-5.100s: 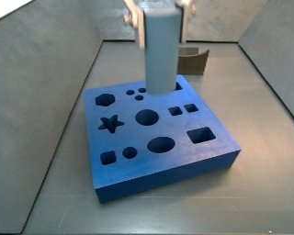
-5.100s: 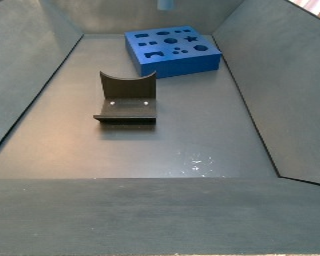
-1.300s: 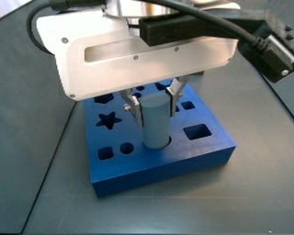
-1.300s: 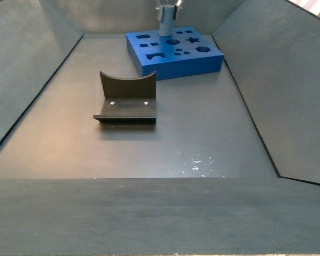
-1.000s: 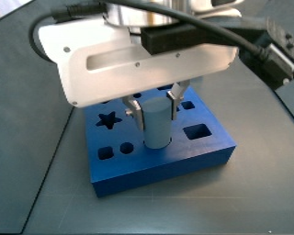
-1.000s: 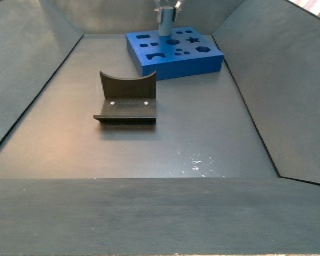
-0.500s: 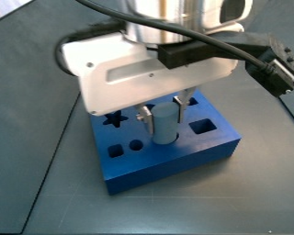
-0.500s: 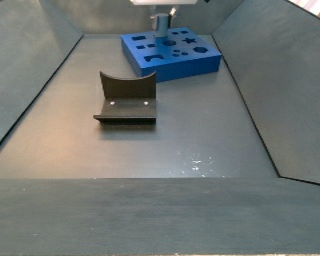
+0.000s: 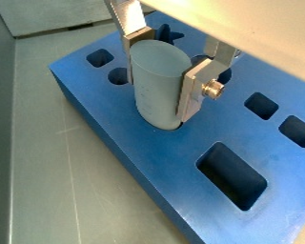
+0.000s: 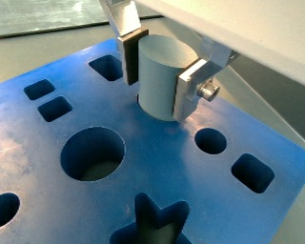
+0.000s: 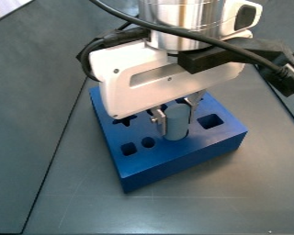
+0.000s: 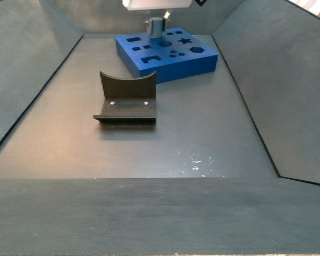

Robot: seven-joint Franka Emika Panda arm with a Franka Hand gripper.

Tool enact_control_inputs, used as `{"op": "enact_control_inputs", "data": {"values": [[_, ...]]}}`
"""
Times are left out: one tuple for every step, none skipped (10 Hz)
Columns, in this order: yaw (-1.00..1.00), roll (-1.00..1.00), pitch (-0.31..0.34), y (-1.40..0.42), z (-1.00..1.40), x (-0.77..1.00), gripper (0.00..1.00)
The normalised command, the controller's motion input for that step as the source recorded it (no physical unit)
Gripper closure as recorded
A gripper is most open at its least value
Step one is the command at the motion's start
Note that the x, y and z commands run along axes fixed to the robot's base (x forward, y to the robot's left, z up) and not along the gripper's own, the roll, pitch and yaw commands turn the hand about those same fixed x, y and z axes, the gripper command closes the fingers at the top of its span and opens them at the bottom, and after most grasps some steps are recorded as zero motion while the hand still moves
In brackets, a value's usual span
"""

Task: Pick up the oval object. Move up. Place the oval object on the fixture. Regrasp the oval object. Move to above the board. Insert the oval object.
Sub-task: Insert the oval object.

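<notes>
**Oval peg held upright in the board, insertion under way**

The claw (image 9: 168, 69) is closed on the oval object (image 9: 159, 84), which is gripped between the two silver fingers (image 9: 197, 88) with the dark pads pressed against its opposite sides. The peg is held upright so that its lower end can be fed straight down into a cut-out; in both wrist views its foot is out of sight inside the board (image 9: 130, 162), though how deep it sits cannot be told. The grip is taken high on the peg, which is judged to leave the lower part free to enter the hole.

In a side view the claw (image 11: 171, 117) is seen directly over the board (image 11: 175, 156), with the white wrist housing hiding much of the slab's far half. Empty cut-outs lie around the peg: a rectangular one (image 9: 231, 175), a large round one (image 10: 92, 155) and a star (image 10: 156, 226).

The board rests on a dark grey worktop (image 12: 163, 150) enclosed by grey walls. The fixture (image 12: 127, 98) stands empty, well apart from the board (image 12: 164, 56), nearer the middle of the worktop.
</notes>
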Motion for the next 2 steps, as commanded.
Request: {"op": "enact_control_inputs", "data": {"values": [[0.00, -0.02, 0.000, 0.00, 0.00, 0.02, 1.00], [0.00, 0.00, 0.000, 0.00, 0.00, 0.00, 1.00]]}}
